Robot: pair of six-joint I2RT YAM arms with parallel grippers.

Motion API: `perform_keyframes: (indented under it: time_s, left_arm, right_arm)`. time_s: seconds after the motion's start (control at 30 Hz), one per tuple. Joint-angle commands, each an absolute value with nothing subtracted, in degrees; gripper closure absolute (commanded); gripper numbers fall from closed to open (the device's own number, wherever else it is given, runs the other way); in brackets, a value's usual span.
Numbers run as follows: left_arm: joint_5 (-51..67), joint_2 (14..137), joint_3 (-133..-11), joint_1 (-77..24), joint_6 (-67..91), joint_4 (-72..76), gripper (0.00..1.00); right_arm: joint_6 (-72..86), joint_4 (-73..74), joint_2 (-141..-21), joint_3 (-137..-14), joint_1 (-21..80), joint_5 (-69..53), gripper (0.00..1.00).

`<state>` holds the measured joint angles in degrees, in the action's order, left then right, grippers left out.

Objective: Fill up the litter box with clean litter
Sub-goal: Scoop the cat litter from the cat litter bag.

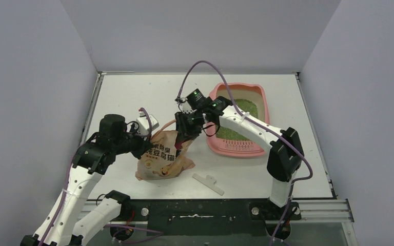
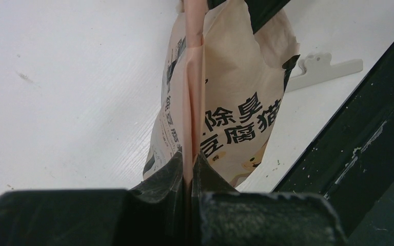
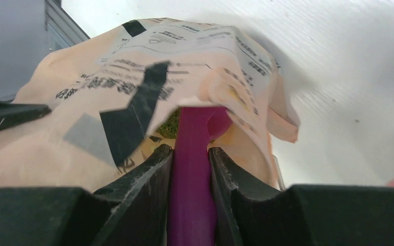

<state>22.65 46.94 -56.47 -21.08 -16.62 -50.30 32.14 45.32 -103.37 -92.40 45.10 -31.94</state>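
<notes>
From where I stand I count two robot arms, the left arm (image 1: pixel 77 179) and the right arm (image 1: pixel 259 130), so two grippers: the left gripper (image 2: pixel 189 169) and the right gripper (image 3: pixel 190 149). There is one table (image 1: pixel 133 92), one litter box (image 1: pixel 260 92), one bed of litter (image 1: pixel 241 110), one bag (image 1: pixel 161 156), one scoop (image 3: pixel 197 118) and one clip (image 1: pixel 209 183).

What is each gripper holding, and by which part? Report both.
Left gripper: shut on the litter bag, pinching its folded side seam. Right gripper: shut on the magenta scoop, by its handle, head inside the bag's mouth.
</notes>
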Motion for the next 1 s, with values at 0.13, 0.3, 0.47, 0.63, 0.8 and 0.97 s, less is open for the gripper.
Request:
perform_keyframes:
  time_s: [0.13, 0.3, 0.47, 0.63, 0.8, 0.97]
  left_arm:
    - [24.8, 45.9, -57.3, -22.2, -14.8, -43.7, 1.0]
    - [25.0, 46.3, -57.5, -22.3, -14.8, -43.5, 1.0]
    - [25.2, 46.7, -57.6, -22.7, -14.6, -43.2, 1.0]
    - [25.0, 46.8, -57.7, -22.9, -14.6, -43.1, 1.0]
    - [24.7, 46.7, -57.7, -23.1, -14.5, -43.2, 1.0]
    - [24.4, 46.8, -57.9, -23.4, -14.6, -43.3, 1.0]
  right_arm:
    - [30.3, 48.3, -107.4, -93.0, 49.4, -25.7, 1.0]
    - [35.7, 36.6, -102.6, -87.1, 45.3, -37.6, 1.0]
    - [43.4, 24.1, -98.7, -81.1, 41.6, -49.1, 1.0]
    - [50.1, 14.2, -96.9, -76.7, 39.4, -55.3, 1.0]
    - [59.4, 1.0, -95.2, -70.6, 37.3, -59.3, 1.0]
    - [67.4, -12.4, -94.0, -65.1, 35.0, -62.3, 1.0]
